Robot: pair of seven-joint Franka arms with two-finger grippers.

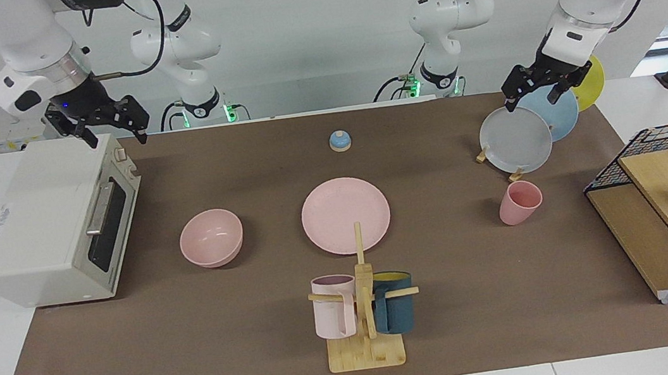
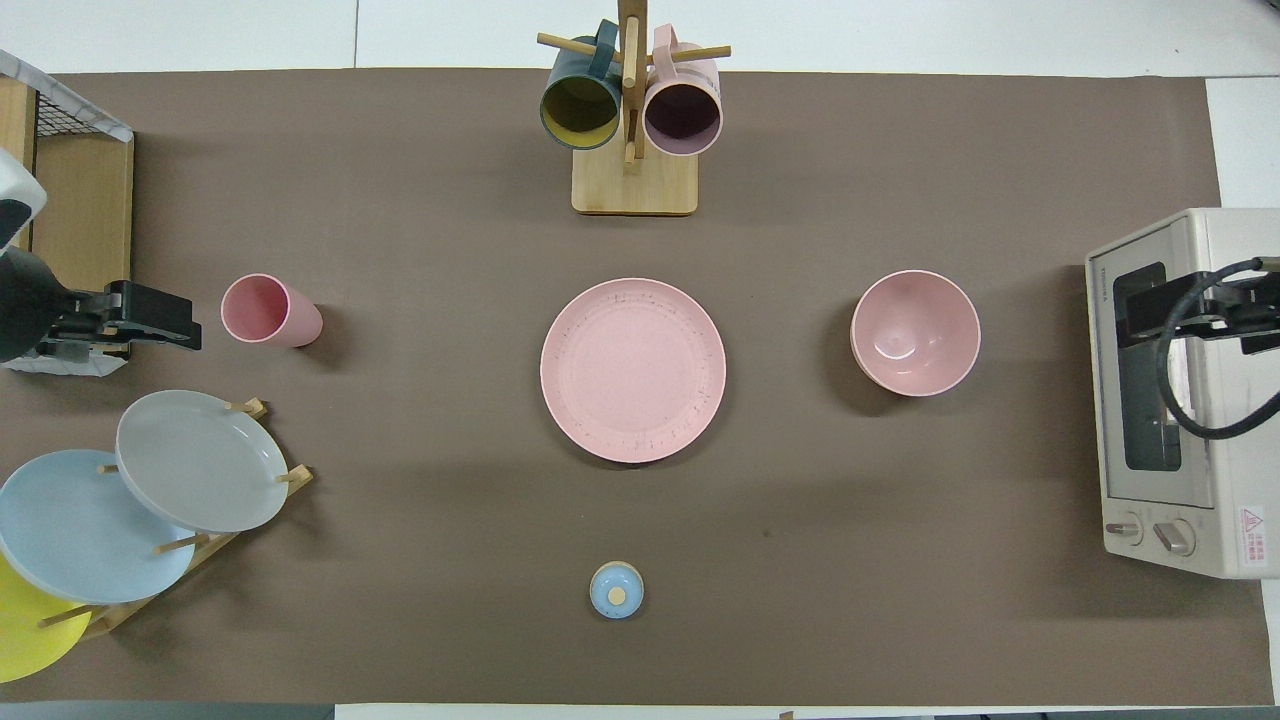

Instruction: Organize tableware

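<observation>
The pink plate lies flat at the middle of the brown mat and serves as the landmark here.

Toward the right arm's end of the table from the plate sits the toaster oven. The right gripper hangs in the air near the top edge of the oven's door, fingers spread apart and holding nothing. Between the oven and the plate, level with the plate, rests the pink bowl, upright, well apart from both.

Nearer to the robots than the plate stands a small blue bell, alone on the mat. Farther from the robots than the plate, just beside its rim, stands a wooden mug tree carrying a pale pink mug and a dark teal mug.

Toward the left arm's end from the plate stands the pink cup, upright and apart from everything around it. Nearer to the robots than the cup, a wooden rack holds a grey plate, a blue plate and a yellow plate, all on edge. The left gripper hangs high near the pink cup, fingers spread apart, empty. At the mat's edge toward the left arm's end from the plate is a wire and wood shelf.
</observation>
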